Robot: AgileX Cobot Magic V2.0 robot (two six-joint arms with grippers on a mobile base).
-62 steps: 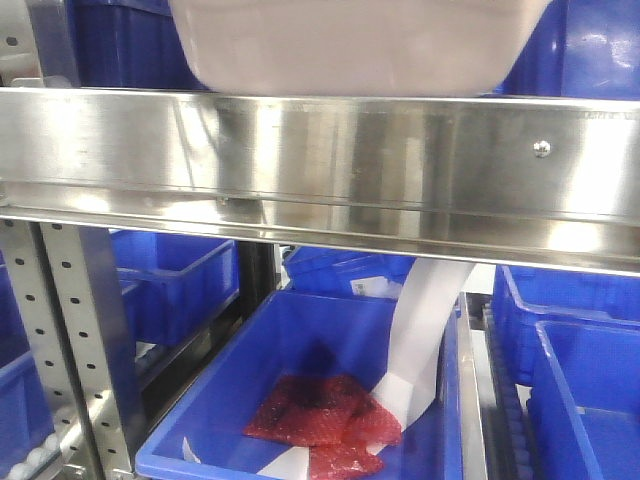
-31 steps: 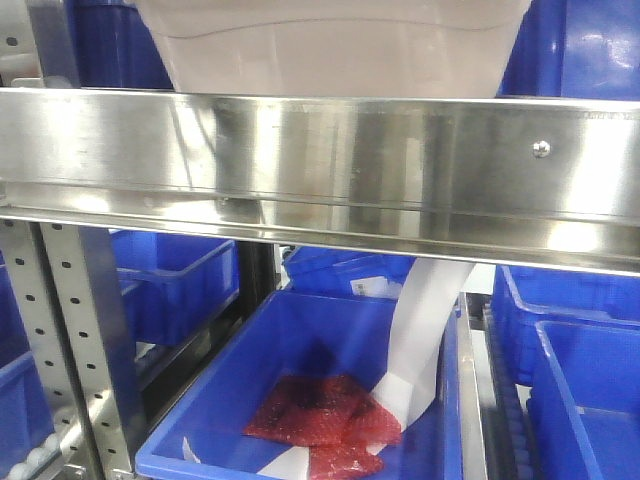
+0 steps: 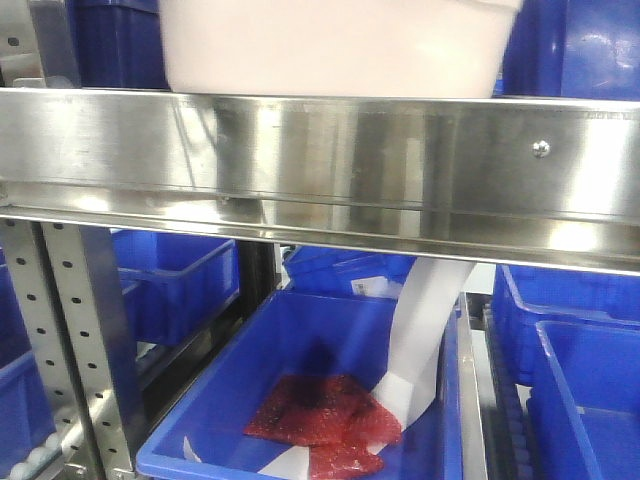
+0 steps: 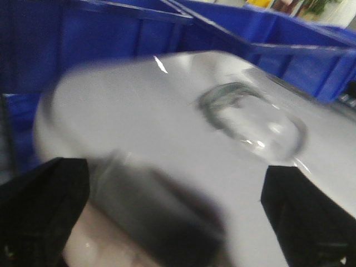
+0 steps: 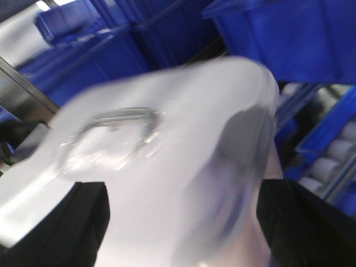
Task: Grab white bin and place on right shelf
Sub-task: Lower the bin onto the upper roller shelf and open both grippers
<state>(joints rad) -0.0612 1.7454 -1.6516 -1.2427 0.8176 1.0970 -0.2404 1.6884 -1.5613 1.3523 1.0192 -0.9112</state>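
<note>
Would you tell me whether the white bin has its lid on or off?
On. Both wrist views show the lid covering the white bin, moulded recess facing up.

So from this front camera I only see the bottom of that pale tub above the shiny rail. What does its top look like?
Observer: The left wrist view shows the white bin has a smooth white lid with an oval moulded recess.
Operator: Is anything holding it?
Observer: The black fingers of the left gripper sit on either side of it; blur hides whether they touch.
Operator: And the other arm?
Observer: The right gripper straddles the bin the same way, with blue bins behind.
</note>
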